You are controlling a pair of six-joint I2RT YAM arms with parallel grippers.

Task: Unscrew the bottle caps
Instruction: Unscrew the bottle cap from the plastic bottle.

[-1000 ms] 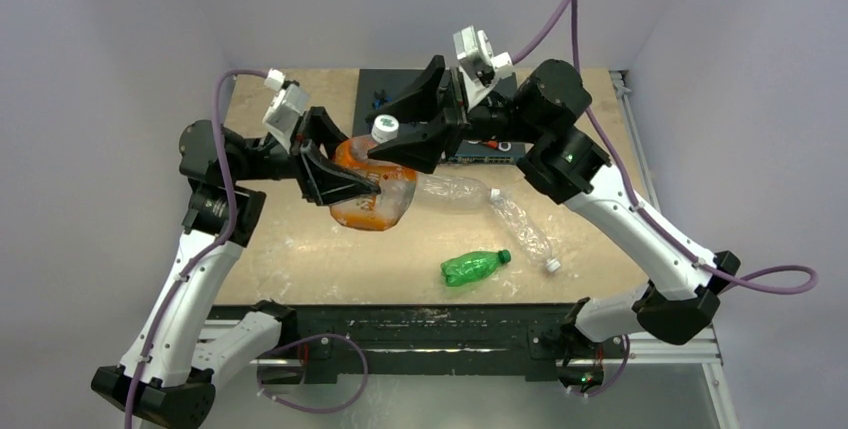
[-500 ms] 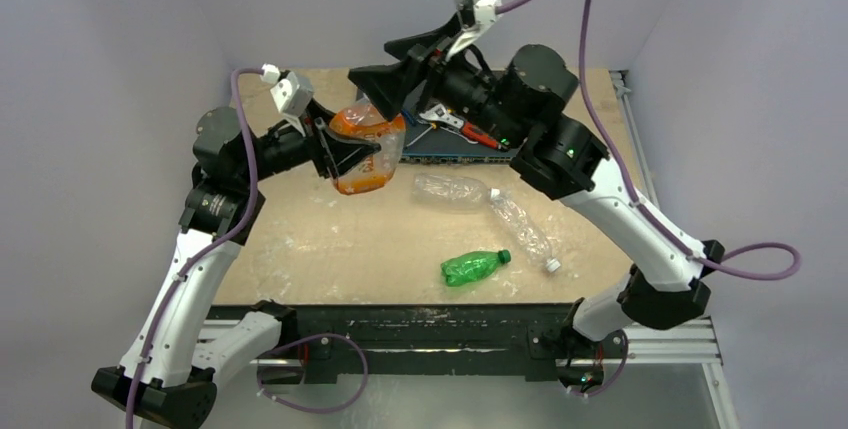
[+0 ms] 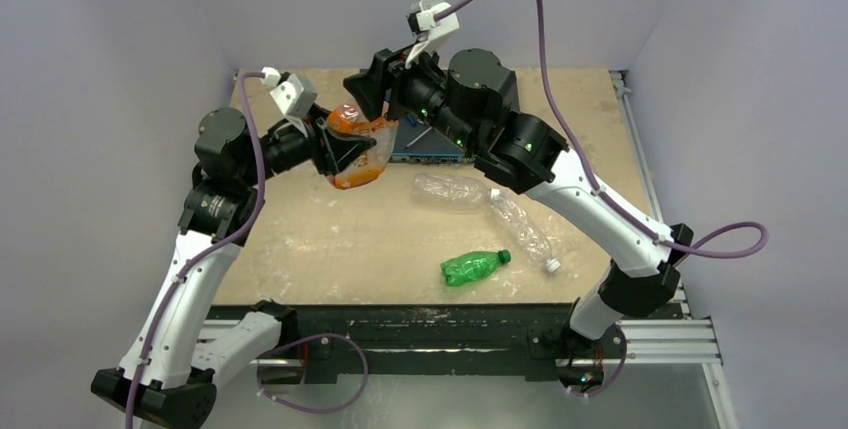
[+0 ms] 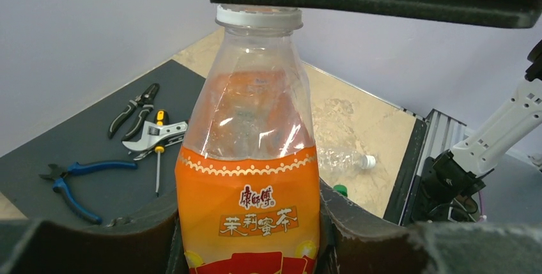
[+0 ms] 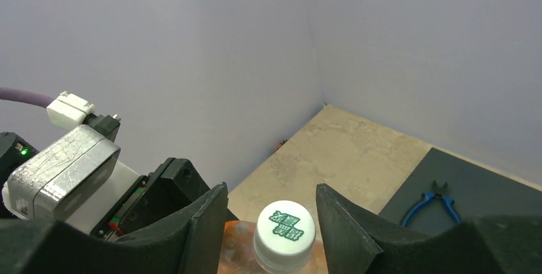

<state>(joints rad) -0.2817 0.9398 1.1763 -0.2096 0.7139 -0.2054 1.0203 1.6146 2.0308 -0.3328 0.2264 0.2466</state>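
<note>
From above: the left end effector (image 3: 345,154) pinches the squat orange-label bottle (image 3: 358,141), holding it off the pale, scuffed surface (image 3: 300,239) toward the far edge. The right end effector (image 3: 368,89) sits directly over the bottle's top and hides the cap in this view. A clear crinkled bottle (image 3: 450,189) and a second clear bottle (image 3: 522,229) lie on their sides mid-surface. A green bottle (image 3: 468,268) lies nearer the front. All three are well apart from the held one.

Left wrist: black padded fingers (image 4: 96,242) press both sides of the glossy orange label, and the thin clear shoulder above it looks dented. The white cap (image 4: 259,16) is on the neck, tucked right under the other arm's black finger. Behind, on the dark mat (image 4: 96,140), lie blue-handled pliers (image 4: 64,181) and black pliers (image 4: 134,111).

Right wrist: the jaws are spread, straddling the round, flat-topped cap with green print. There is a sliver of gap on each side, and the wall (image 5: 192,44) is close behind.
</note>
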